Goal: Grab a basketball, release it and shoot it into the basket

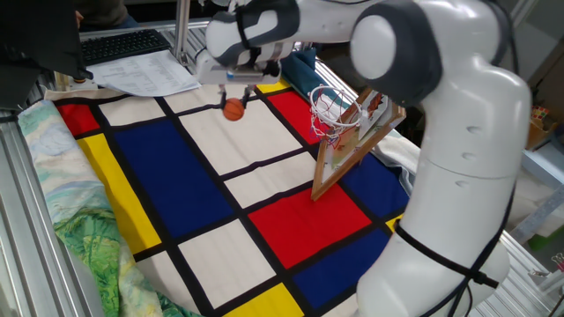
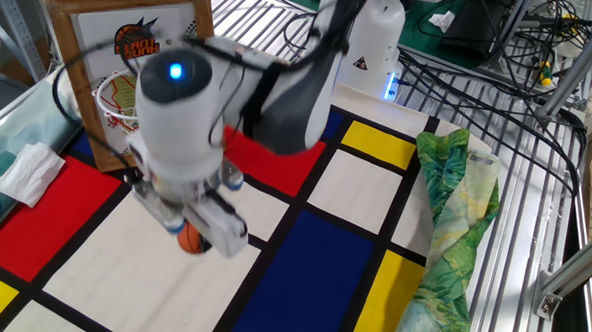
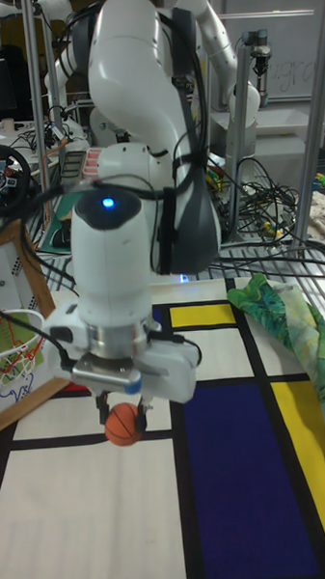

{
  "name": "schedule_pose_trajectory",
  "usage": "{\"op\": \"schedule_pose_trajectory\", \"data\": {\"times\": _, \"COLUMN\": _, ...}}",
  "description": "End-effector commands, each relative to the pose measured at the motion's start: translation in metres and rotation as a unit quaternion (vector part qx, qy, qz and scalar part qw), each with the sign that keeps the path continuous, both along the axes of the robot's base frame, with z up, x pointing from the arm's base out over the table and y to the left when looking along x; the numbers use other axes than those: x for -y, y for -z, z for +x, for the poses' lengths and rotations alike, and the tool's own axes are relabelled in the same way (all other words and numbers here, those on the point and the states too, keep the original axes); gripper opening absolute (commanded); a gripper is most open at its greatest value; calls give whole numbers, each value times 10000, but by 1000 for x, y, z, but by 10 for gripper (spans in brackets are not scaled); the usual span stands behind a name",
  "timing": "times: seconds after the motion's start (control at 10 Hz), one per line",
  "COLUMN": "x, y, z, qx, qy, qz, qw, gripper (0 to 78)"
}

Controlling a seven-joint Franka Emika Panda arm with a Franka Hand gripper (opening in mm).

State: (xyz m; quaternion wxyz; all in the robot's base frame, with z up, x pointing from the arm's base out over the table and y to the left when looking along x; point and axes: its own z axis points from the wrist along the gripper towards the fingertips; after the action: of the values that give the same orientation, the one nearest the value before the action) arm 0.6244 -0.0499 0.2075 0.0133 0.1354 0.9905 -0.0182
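Small orange basketball [image 3: 123, 425] with dark seams — clamped between closed fingers of white hand [image 3: 122, 413], raised above checkered worktop [image 1: 220, 255], white-rimmed wood-framed basket [image 1: 333, 119] beside.

Robotics lab: alu frames [image 2: 537, 190], cables [image 2: 492, 67].

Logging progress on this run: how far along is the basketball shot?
Grab looks done: the claw holds the ball clear of the checked cloth. In hand: carrying it, not yet over the hoop. Left: release it through the white rim; the net shows no ball.
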Motion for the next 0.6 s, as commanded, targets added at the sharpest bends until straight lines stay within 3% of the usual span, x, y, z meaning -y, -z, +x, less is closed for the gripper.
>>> {"op": "schedule_pose_trajectory", "data": {"times": 0.1, "x": 18, "y": -28, "z": -22, "qx": 34, "qy": 51, "qz": -117, "qw": 9999, "gripper": 13}}
{"op": "schedule_pose_trajectory", "data": {"times": 0.6, "x": 30, "y": -45, "z": -39, "qx": 17, "qy": 87, "qz": -208, "qw": 9997, "gripper": 13}}
